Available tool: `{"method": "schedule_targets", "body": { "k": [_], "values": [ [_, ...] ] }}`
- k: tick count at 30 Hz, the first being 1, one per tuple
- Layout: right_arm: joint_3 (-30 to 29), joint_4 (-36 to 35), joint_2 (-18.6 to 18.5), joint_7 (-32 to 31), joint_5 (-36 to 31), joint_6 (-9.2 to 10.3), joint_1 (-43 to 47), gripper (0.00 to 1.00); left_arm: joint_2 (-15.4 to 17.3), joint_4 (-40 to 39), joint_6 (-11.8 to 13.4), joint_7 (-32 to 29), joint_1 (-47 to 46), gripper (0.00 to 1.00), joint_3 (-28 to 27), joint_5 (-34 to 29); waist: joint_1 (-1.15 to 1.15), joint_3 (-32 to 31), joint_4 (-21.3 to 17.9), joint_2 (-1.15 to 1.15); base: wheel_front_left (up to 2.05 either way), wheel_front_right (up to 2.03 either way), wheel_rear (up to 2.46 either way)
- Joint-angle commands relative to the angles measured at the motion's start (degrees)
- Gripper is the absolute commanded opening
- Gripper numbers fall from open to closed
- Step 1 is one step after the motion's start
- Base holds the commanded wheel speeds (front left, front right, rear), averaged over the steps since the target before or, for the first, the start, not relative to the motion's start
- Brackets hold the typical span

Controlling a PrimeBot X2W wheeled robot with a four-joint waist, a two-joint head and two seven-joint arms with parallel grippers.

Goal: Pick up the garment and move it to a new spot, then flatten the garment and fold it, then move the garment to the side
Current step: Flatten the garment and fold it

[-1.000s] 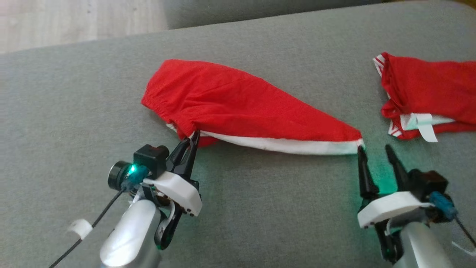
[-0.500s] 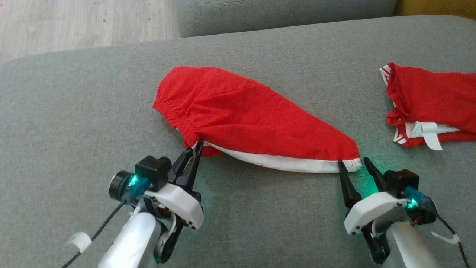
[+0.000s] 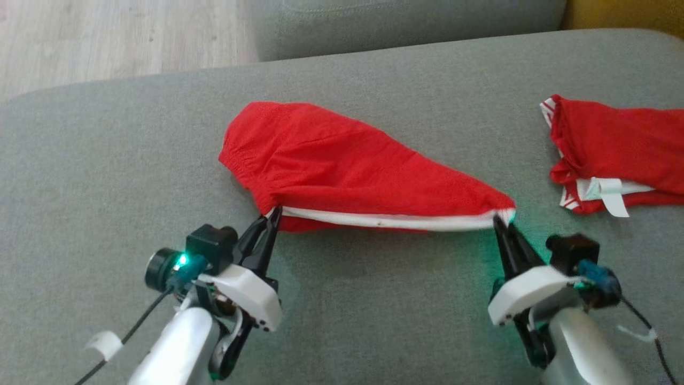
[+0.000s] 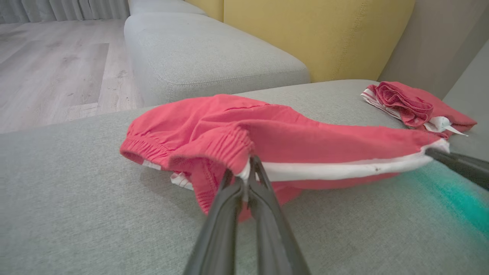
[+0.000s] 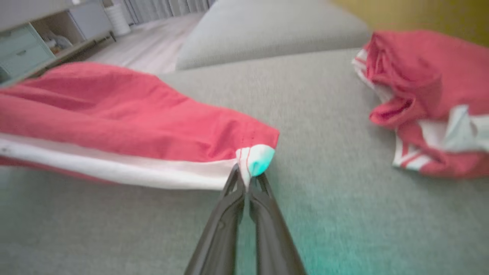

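your left claw (image 3: 271, 218) is pinched tight on the red garment (image 3: 342, 160) at its gathered waistband corner. its two dark fingers (image 4: 225, 214) are pressed together with cloth caught between the tips. your right claw (image 3: 501, 220) is closed as well, nipping the opposite corner where the white band (image 3: 385, 220) ends. between the two grips that white edge runs taut and sits slightly lifted off the grey sofa cushion (image 3: 107, 160). the rest of the garment lies on the cushion, near its middle. a second red garment (image 3: 614, 144) lies folded on the same cushion, well apart, beyond your right claw.
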State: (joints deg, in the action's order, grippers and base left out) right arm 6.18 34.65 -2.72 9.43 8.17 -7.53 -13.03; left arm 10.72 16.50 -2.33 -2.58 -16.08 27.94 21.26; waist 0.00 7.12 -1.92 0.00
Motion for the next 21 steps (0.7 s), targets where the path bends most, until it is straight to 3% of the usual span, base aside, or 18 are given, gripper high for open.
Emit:
{"method": "schedule_targets", "body": {
  "k": [1,6,14,21],
  "values": [
    [1.15,-3.75,-0.16,1.14,0.55,0.04,-3.05,0.00,2.06,-2.47,0.09,-0.53,-2.07,0.00,-1.99,-0.01,0.00,-0.61,-0.26,0.00,0.00,0.00,0.00],
    [1.02,-10.60,-0.62,-1.13,-1.14,0.04,-6.96,0.00,5.02,-4.46,-1.29,-4.48,-6.87,0.00,-2.24,-0.33,0.00,-1.98,-0.12,0.00,0.00,0.00,0.00],
    [4.55,-19.91,-7.19,-8.12,-2.03,0.04,-19.48,0.00,9.22,-5.21,-3.79,-10.78,-22.97,0.00,-3.60,0.19,0.00,-4.85,0.11,0.00,0.00,0.00,0.00],
    [8.21,-24.06,-12.86,-9.71,-3.40,0.04,-28.75,0.00,10.29,-2.90,-4.27,-9.27,-34.94,0.00,-5.53,0.62,0.00,-7.17,-0.01,0.00,0.00,0.00,0.00]
  ]
}}
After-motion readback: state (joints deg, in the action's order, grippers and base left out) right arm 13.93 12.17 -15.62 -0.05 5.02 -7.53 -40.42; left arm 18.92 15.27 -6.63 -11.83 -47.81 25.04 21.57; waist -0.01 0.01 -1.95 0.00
